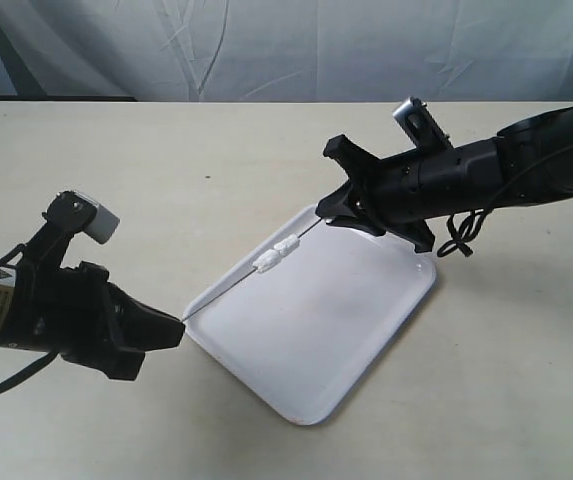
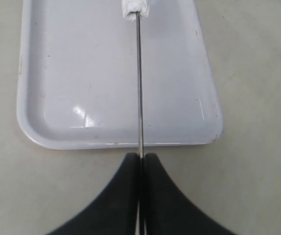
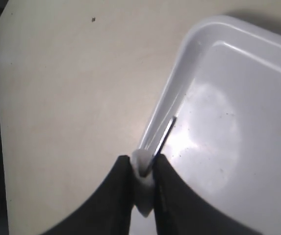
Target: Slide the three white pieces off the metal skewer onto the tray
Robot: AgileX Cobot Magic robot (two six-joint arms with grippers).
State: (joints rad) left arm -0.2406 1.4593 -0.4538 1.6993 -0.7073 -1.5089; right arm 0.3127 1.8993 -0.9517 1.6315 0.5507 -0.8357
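Observation:
The thin metal skewer (image 1: 236, 282) hangs slanted over the white tray (image 1: 366, 330), held at both ends. My left gripper (image 1: 178, 323) is shut on its near end, just outside the tray's short rim (image 2: 115, 142); in the left wrist view the skewer (image 2: 139, 88) runs straight out from the closed jaws (image 2: 140, 159). Two white pieces (image 1: 274, 255) sit toward the rod's far end, one seen end-on (image 2: 136, 9). My right gripper (image 1: 324, 213) is shut on a white piece (image 3: 142, 171) at the far end, the skewer tip (image 3: 164, 137) poking past the fingers.
The tray lies diagonally on a plain beige table (image 1: 166, 170), its inside bare and glossy. A grey cloth backdrop (image 1: 266, 50) hangs behind the far table edge. The right arm's cable (image 1: 461, 235) dangles beside the tray's far corner.

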